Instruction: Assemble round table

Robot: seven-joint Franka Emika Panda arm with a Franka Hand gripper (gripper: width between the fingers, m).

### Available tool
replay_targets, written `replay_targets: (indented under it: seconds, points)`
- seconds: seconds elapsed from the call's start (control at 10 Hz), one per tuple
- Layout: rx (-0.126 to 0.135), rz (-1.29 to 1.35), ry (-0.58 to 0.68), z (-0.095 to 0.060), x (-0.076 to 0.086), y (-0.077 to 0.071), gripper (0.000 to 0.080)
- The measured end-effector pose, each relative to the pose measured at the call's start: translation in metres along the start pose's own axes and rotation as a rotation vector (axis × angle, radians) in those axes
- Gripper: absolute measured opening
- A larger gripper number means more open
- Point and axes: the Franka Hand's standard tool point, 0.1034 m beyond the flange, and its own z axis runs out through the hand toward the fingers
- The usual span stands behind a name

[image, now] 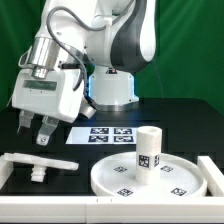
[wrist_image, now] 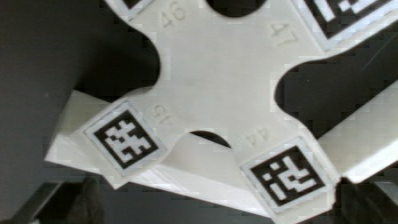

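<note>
Inside a robotics research lab. At the back of a matte black tabletop (image: 30, 140), a white and grey jointed robot arm (image: 115, 40) on a fixed base; behind it, a plain green curtain backdrop (image: 190, 50). Flat on the table, a thin white marker board (image: 108, 135) printed with black square tags; more such tags on a white round rimmed plastic disc (image: 108, 182) and a white moulded plastic foot piece (wrist_image: 214, 90).
</note>
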Motion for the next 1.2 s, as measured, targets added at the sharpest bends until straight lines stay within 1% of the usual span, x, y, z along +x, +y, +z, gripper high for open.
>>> replay_targets:
  seconds: [0.2, 0.4, 0.6, 0.7, 1.0, 1.1, 1.2]
  points:
    - [0.000, -0.006, 0.009, 0.002, -0.001, 0.000, 0.0649]
    - [-0.013, -0.029, 0.029, 0.014, -0.014, 0.004, 0.0649]
    - [-0.027, -0.044, 0.045, 0.024, -0.023, 0.009, 0.0649]
    - [-0.031, -0.049, 0.043, 0.027, -0.025, 0.010, 0.0649]
    - [-0.030, -0.057, 0.041, 0.034, -0.034, 0.001, 0.0649]
    - [-0.025, -0.060, 0.044, 0.035, -0.033, -0.004, 0.0649]
    - [-0.023, -0.060, 0.046, 0.035, -0.032, -0.005, 0.0649]
